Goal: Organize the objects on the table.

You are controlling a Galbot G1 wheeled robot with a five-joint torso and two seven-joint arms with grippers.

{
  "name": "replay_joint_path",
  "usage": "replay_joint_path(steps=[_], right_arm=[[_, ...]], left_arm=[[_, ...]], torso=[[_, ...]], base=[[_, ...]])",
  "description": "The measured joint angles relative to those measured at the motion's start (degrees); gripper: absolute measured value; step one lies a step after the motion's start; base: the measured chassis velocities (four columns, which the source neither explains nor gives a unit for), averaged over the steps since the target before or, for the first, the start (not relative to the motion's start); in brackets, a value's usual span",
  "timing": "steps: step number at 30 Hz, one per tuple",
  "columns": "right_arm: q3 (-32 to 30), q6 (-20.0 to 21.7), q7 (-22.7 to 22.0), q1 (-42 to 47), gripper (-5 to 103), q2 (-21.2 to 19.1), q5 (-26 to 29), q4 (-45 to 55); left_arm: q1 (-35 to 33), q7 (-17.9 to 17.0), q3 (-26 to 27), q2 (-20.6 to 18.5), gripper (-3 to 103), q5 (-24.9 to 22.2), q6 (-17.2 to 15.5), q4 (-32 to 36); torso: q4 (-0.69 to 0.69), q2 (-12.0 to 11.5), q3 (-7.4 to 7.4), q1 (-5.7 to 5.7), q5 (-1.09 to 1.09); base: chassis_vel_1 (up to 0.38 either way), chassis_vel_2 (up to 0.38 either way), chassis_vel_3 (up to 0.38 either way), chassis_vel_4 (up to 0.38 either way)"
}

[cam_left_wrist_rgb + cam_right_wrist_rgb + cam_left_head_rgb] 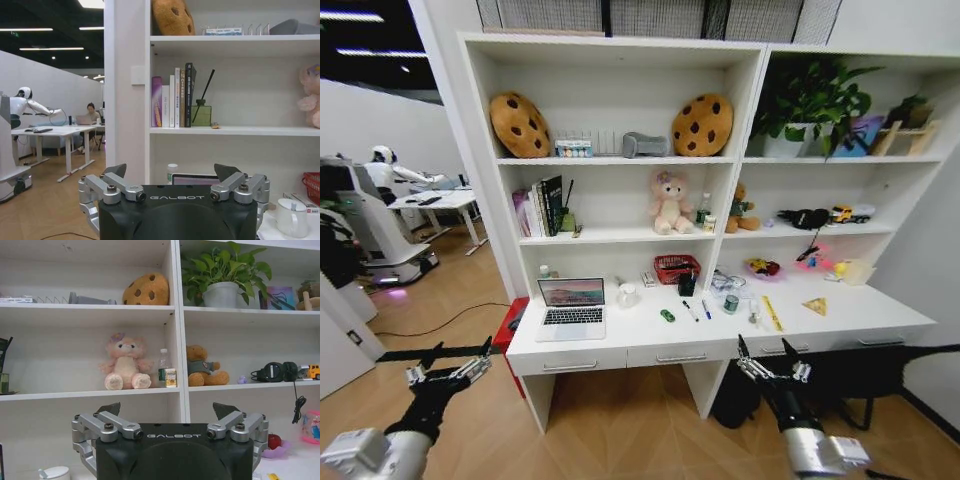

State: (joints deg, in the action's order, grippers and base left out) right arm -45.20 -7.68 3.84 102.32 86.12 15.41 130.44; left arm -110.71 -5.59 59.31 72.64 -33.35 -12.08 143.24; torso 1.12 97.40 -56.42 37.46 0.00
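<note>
The long white table (pixel 630 335) carries an open silver laptop (pixel 572 305) at its left end. To its right lie a small green item (pixel 667 315), a black pen (pixel 691 311), a blue pen (pixel 706 309), a small tin (pixel 731 303), a yellow ruler (pixel 773 313) and a yellow wedge (pixel 815 306). My left gripper (pixel 458 358) hangs open in front of the table's left corner, well short of it. My right gripper (pixel 775 355) stands open before the right drawers. Both hold nothing, as the left gripper (pixel 172 172) and right gripper (pixel 167 410) show close up. The laptop's lid edge (pixel 192 179) peeks past the left fingers.
A white mug (pixel 627 295) and a red basket (pixel 676 268) stand at the table's back. Shelves above hold books (pixel 542 206), plush toys, cookie cushions and a plant. A black bag (pixel 860 385) sits under the table's right side. Wood floor lies open to the left.
</note>
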Motion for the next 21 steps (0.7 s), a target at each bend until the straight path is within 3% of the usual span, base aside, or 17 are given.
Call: replay_joint_path(steps=[21], right_arm=[[0.03,-0.99,-0.10,0.25,100,-0.64,0.71,-0.07]], left_arm=[[-0.73,-0.06,0.02,0.62,99,-0.05,0.00,0.00]], torso=[[0.01,0.01,0.01,-0.02,-0.01]], base=[[-0.205,0.196,0.203,-0.209]])
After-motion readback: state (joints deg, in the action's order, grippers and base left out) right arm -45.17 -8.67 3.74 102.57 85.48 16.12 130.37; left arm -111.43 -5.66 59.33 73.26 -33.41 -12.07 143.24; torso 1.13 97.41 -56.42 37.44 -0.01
